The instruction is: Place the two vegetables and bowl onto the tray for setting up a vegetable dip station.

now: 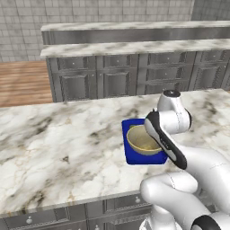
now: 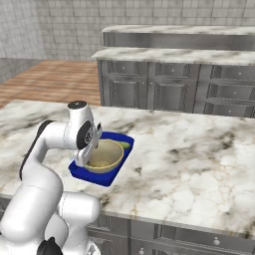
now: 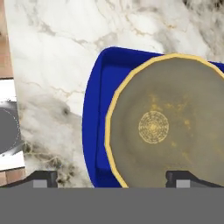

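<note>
Counter [image 1: 54,139], marble: carries blue tray [image 1: 129,150], its long axis running away from the robot. Arm folded, hand pointing down over the tray. Bowl [image 3: 168,127] upright in tray, mouth up; tool [image 3: 111,179] spread wide above it, holding nothing.

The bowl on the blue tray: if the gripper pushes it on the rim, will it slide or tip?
The bowl looks rigid and deep, with a rounded underside, so a push high on the rim may rock it. It nearly fills the tray, whose low rim would probably stop any slide early. Its smooth surface looks slippery for the fingers.
</note>
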### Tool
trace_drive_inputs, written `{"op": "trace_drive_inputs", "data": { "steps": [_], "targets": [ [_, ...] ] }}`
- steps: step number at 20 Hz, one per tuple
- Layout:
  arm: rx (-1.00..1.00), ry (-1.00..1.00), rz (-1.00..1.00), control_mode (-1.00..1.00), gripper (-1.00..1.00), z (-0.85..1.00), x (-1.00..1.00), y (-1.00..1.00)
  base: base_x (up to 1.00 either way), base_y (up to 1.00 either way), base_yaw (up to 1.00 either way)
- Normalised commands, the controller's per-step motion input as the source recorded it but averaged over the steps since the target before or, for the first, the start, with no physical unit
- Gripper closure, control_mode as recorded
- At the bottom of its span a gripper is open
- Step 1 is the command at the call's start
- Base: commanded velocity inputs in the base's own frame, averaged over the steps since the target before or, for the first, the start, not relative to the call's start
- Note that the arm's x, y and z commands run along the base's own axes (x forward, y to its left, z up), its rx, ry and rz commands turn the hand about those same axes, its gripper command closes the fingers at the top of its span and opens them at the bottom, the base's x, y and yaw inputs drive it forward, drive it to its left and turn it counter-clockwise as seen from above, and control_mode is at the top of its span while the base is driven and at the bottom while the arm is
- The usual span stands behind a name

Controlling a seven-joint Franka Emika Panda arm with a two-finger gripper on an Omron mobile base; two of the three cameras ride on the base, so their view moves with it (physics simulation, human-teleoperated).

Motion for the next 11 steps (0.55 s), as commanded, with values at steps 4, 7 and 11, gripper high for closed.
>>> {"op": "trace_drive_inputs", "data": {
  "steps": [4,7,11],
  "targets": [
    [0.00,0.00,0.00,-1.00,-1.00,0.25,-0.67,-0.19,0.00,0.00,0.00],
    [0.00,0.00,0.00,-1.00,-1.00,0.41,-0.62,-0.12,0.00,0.00,0.00],
    [0.00,0.00,0.00,-1.00,-1.00,0.49,-0.54,0.00,0.00,0.00,0.00]
  ]
}}
